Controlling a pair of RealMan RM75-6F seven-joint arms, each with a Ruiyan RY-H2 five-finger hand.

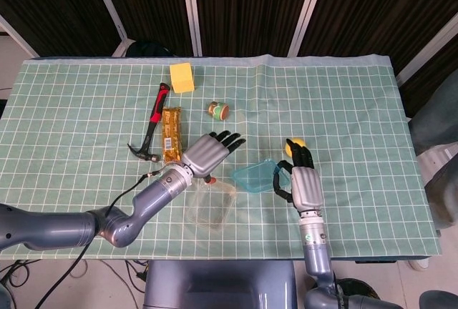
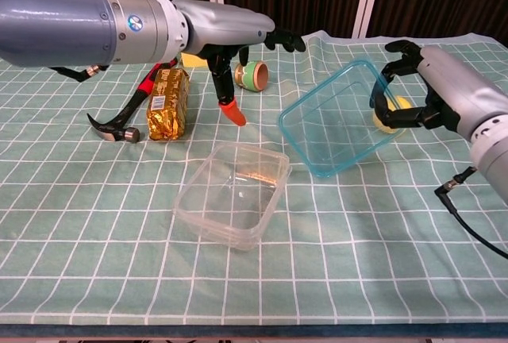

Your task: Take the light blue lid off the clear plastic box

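The clear plastic box (image 2: 232,194) lies open-side up on the green checked cloth, lidless, also seen from the head view as the clear box (image 1: 210,205). The light blue lid (image 2: 337,117) hangs tilted to the box's right, apart from it, with its lower corner close to the cloth. My right hand (image 2: 409,89) grips the lid's right edge; in the head view this right hand (image 1: 304,180) has the lid (image 1: 255,177) to its left. My left hand (image 2: 230,29) hovers above and behind the box, fingers stretched out, holding nothing. From above, only the left hand's thumb tip reaches the box's far edge.
A yellow ball (image 2: 389,117) sits just behind the lid by my right hand. A red-handled hammer (image 2: 119,125) and a gold snack bar (image 2: 168,105) lie at the left, a small green and red roll (image 2: 254,75) behind, a yellow block (image 1: 182,77) further back.
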